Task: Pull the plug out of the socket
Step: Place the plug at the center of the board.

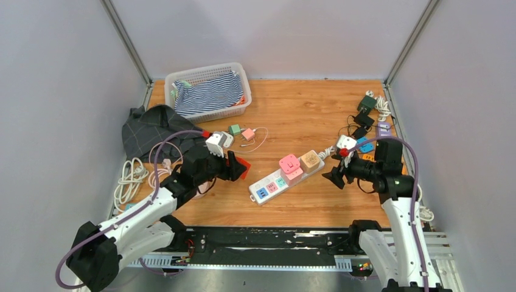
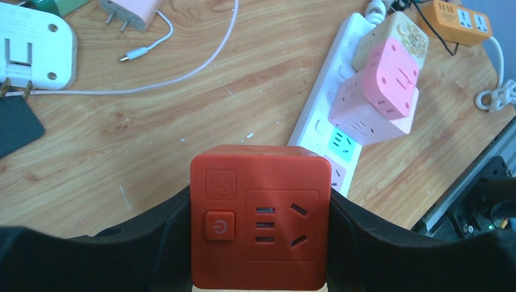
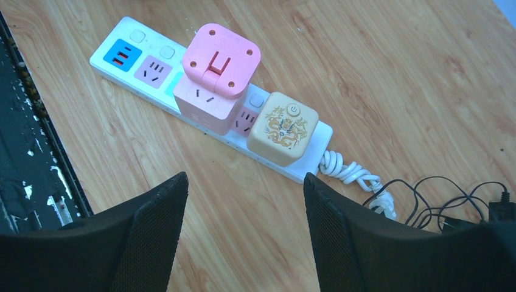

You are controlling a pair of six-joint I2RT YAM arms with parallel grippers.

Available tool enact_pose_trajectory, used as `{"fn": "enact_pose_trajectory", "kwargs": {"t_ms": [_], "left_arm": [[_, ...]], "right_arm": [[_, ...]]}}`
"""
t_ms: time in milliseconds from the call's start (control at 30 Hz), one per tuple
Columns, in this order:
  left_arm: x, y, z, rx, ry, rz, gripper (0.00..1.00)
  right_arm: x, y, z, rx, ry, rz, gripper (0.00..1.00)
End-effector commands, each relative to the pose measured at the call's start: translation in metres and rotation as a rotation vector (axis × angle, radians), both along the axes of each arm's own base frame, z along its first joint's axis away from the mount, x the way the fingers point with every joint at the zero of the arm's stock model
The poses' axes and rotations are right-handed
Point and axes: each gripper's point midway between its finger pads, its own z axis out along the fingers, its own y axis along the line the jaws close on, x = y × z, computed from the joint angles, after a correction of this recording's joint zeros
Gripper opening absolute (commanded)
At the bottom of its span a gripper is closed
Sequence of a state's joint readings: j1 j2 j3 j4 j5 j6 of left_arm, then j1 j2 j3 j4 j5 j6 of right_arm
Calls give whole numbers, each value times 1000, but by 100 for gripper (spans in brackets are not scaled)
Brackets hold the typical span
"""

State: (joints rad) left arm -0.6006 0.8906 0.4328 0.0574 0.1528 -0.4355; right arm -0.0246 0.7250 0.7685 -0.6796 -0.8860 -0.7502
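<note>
My left gripper (image 2: 260, 243) is shut on a red cube plug (image 2: 260, 216), which is held above the wood, left of the socket and apart from it. In the top view the red cube plug (image 1: 241, 165) shows at the left gripper's (image 1: 236, 165) tip. The socket is a white power strip (image 1: 263, 190) lying diagonally mid-table. A pink cube plug (image 3: 213, 85) with a second pink adapter stacked on it, and a beige cube plug (image 3: 283, 128), sit in the strip (image 3: 115, 58). My right gripper (image 3: 245, 182) hangs open and empty just off the strip's cable end.
A white basket (image 1: 241, 73) of striped cloth stands at the back left, with a grey cloth (image 1: 152, 131) beside it. A white charger (image 1: 217, 143) and small green and pink adapters (image 1: 234, 129) lie near the left gripper. Several chargers and cables (image 1: 368, 115) lie at the right.
</note>
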Motion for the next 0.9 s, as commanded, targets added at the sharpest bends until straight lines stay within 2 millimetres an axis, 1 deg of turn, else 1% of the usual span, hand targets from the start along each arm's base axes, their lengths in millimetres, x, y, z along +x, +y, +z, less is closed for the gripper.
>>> {"fn": "enact_pose_trajectory", "kwargs": {"t_ms": [0, 67, 167, 400, 467, 533, 633, 733, 867], "left_arm": [[20, -2, 19, -50, -15, 23, 0], [28, 3, 16, -46, 4, 47, 0], [40, 11, 16, -53, 23, 81, 0], [69, 19, 39, -121, 44, 155, 0], [75, 17, 44, -151, 67, 163, 0], [79, 11, 43, -176, 110, 143, 0], [84, 4, 36, -193, 171, 106, 0], [88, 5, 27, -189, 202, 92, 0], [90, 12, 20, -173, 203, 83, 0]], "right_arm": [[3, -8, -2, -51, -97, -5, 71], [2, -10, -3, -68, -117, -13, 72], [2, -14, -6, -93, -132, -22, 74], [6, -20, -20, -134, -91, -29, 74], [7, -22, -24, -145, -82, -32, 74], [8, -23, -27, -156, -75, -37, 76], [9, -25, -29, -166, -69, -39, 79], [10, -28, -33, -182, -60, -45, 80], [10, -30, -40, -196, -45, -44, 81]]}}
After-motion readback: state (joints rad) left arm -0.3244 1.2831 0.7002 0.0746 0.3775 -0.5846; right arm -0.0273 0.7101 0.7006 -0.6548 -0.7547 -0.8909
